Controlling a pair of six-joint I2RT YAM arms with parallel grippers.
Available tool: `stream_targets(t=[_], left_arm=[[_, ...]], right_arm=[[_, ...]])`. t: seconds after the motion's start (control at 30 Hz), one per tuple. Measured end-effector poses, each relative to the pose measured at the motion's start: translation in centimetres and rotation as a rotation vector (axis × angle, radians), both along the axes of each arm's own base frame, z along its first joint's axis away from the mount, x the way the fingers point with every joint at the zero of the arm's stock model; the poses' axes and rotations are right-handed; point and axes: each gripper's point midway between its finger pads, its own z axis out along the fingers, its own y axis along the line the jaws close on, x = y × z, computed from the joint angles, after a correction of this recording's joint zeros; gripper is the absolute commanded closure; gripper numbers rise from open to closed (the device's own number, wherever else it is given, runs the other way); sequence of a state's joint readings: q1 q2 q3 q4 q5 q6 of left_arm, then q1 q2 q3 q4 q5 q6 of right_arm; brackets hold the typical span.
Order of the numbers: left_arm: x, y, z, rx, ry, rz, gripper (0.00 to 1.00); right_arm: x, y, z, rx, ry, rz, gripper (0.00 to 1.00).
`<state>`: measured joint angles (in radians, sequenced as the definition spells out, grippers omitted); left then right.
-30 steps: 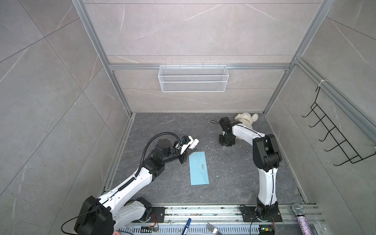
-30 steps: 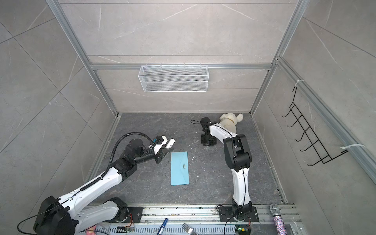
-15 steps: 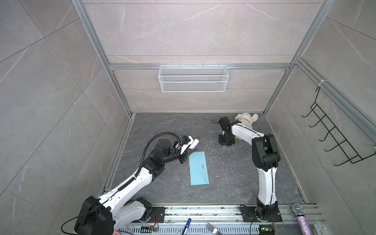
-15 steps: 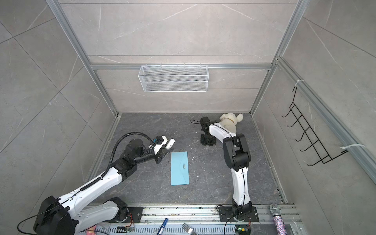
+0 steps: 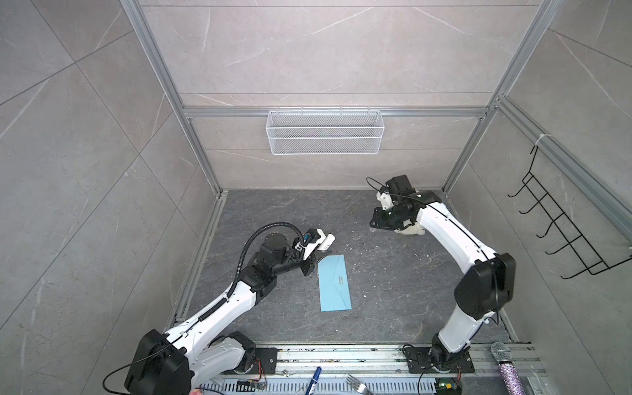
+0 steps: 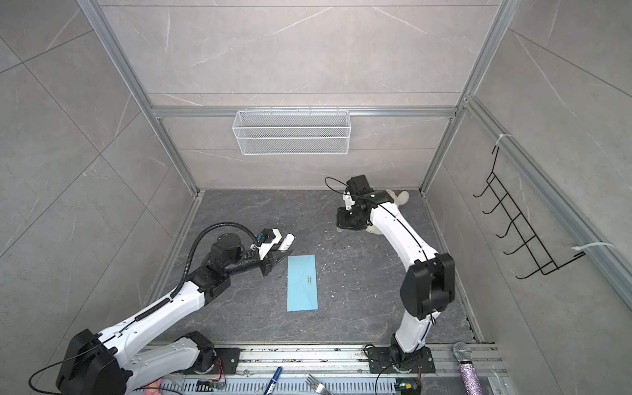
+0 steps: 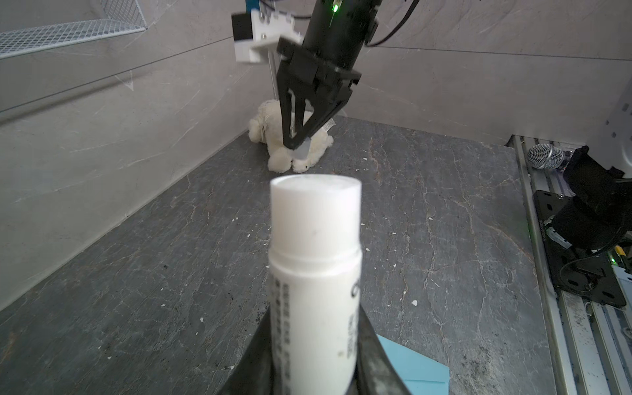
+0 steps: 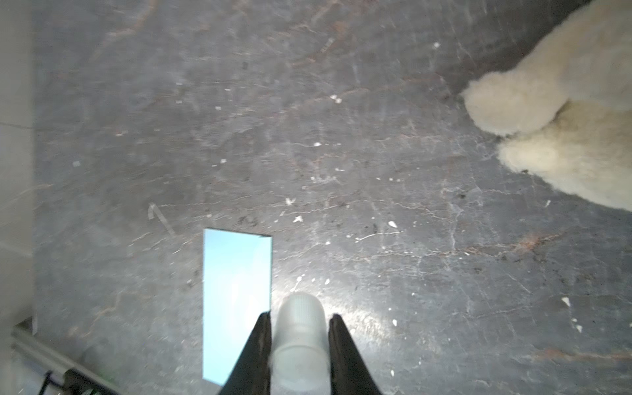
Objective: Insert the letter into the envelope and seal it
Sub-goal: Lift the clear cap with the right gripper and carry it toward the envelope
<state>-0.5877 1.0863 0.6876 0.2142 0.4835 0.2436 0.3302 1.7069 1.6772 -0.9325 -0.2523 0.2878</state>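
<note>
While sealing is the step: left gripper (image 7: pixel 313 328) clamps an uncapped glue stick (image 7: pixel 314 239) just beside the envelope (image 5: pixel 334 287); right gripper (image 8: pixel 301 318) pinches its cap (image 8: pixel 299 342), well apart.
Next move: likely lift the flap and glue under it, or recap if already glued; I cannot tell which.
Envelope: light blue, flat on the table (image 5: pixel 393 290), back up, flap folded down, small dark print.
Letter: not visible, probably inside.

A light blue envelope (image 5: pixel 334 287) lies flat on the dark marbled tabletop (image 5: pixel 393 290). A white plush toy (image 8: pixel 564 136) lies near its far right corner. Small white scraps (image 8: pixel 392 224) dot it.
</note>
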Motion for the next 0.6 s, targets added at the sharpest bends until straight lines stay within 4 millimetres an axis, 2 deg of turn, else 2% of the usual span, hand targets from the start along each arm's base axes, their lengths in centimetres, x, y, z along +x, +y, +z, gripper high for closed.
stream_targets(t=[0.1, 0.27, 0.4, 0.6], left_arm=[[-0.3, -0.2, 0.2, -0.009, -0.002, -0.021, 1.0], [-0.8, -0.6, 0.5, -0.026, -0.006, -0.064, 1.0], [-1.3, -0.9, 0.2, -0.029, 0.007, -0.099, 1.0], [-2.1, -1.2, 0.0, -0.036, 0.014, -0.15, 1.0]], right_arm=[[-2.2, 1.4, 4.1, 0.091, -0.05, 0.079, 0.79], [-5.7, 4.2, 8.9, 0.214, -0.082, 0.22, 0.8], [-7.7, 6.1, 9.9, 0.265, -0.058, 0.301, 0.8], [-10.5, 8.5, 10.0, 0.303, -0.005, 0.397, 0.81]])
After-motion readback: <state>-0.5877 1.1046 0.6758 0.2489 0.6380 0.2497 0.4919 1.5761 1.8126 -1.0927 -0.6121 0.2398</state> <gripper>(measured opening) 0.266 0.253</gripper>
